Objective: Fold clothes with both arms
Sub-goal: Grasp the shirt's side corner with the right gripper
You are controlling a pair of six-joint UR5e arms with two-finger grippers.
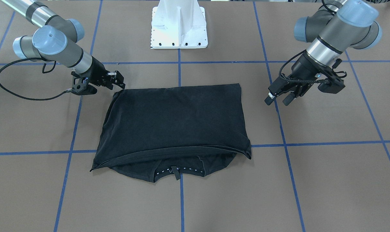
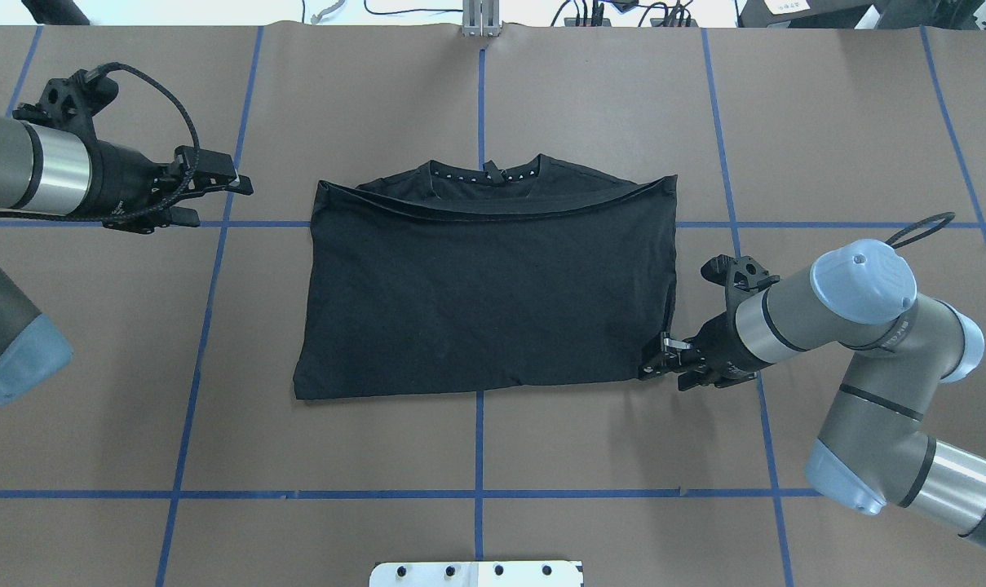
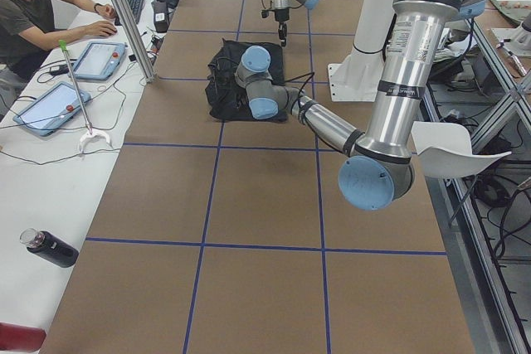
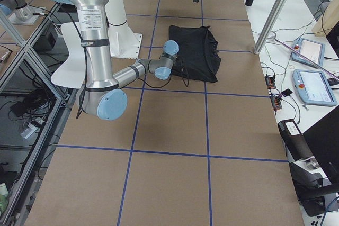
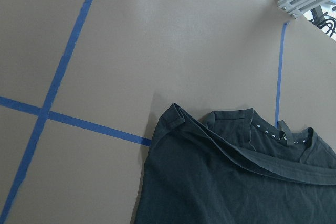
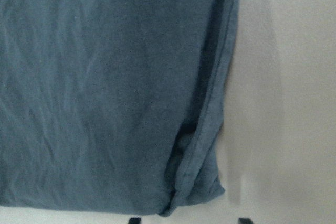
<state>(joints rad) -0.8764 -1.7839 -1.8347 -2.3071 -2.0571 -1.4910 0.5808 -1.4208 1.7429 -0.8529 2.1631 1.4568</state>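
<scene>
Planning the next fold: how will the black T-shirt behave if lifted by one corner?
Likely floppy: the T-shirt lies flat in wrinkled layers, so it should drape. Probably light; its folded layers may slide apart.

one camera looks forward and down over my shoulders, one faces me steeply from across the table [image 1: 330,187], two sight along it from either end, and my wrist cameras look down, the left from some way off, the right very close, all six sharing the t-shirt [image 2: 493,302].
</scene>
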